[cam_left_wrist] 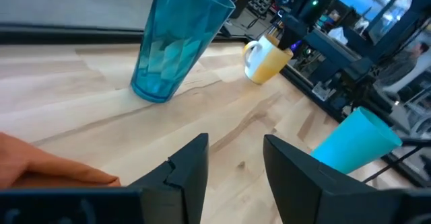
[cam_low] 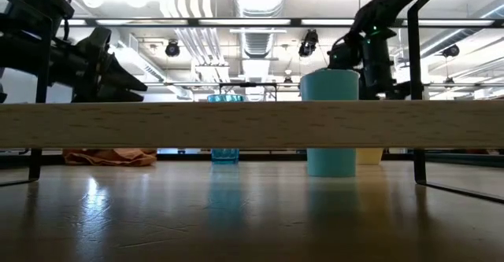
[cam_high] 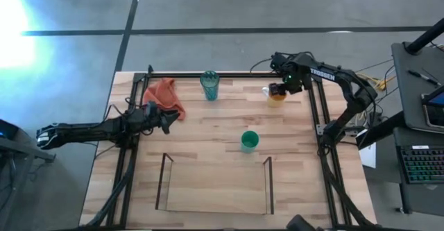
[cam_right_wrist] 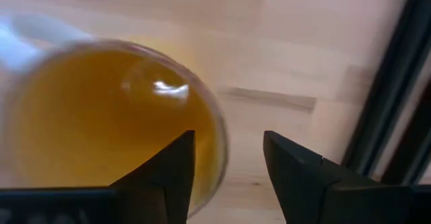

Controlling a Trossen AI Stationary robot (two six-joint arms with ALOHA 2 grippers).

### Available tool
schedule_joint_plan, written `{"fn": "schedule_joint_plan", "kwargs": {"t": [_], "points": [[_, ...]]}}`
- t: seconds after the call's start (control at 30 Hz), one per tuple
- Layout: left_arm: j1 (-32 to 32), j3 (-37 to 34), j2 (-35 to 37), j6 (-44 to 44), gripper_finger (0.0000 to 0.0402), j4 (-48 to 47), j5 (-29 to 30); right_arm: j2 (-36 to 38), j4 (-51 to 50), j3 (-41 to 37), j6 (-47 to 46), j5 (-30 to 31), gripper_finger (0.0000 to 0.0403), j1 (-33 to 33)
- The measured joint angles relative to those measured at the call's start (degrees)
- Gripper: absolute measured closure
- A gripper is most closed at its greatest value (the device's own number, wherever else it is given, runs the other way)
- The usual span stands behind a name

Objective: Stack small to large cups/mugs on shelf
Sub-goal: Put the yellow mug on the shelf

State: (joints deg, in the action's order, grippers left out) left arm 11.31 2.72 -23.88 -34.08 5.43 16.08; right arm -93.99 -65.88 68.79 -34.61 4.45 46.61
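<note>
The shelf (cam_high: 215, 189) stands clear of everything. The green cup (cam_high: 250, 141) sits just beyond it. Bare wood lies between the teal tumbler (cam_high: 209, 85) and the orange mug (cam_high: 276, 96).

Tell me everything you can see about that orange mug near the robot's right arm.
The orange mug is glossy, with a white handle on its side. It stands upright on the wooden table near the far right corner, apart from the other cups. The right gripper hangs just above its rim with fingers open, one finger over the mouth. No grip shows.
</note>
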Motion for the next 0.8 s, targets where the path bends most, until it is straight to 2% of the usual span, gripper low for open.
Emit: {"fn": "schedule_joint_plan", "kwargs": {"t": [0.13,0.4,0.63,0.8], "points": [[0.0,0.3,0.0,3.3,0.0274,0.1,0.3,1.3,0.3,-2.7,-0.9,1.5,0.0265,0.0],[0.1,0.3,0.0,3.6,0.0274,0.0,0.4,3.3,1.8,-4.6,-0.9,1.2,0.0382,-0.1],[0.1,1.2,0.0,7.1,0.0274,0.0,0.7,3.8,3.5,-5.8,-0.9,1.7,0.0390,-1.9],[0.5,2.7,0.0,7.5,0.0280,-1.4,0.6,3.8,2.3,-1.3,2.7,3.1,0.0393,-7.0]]}}
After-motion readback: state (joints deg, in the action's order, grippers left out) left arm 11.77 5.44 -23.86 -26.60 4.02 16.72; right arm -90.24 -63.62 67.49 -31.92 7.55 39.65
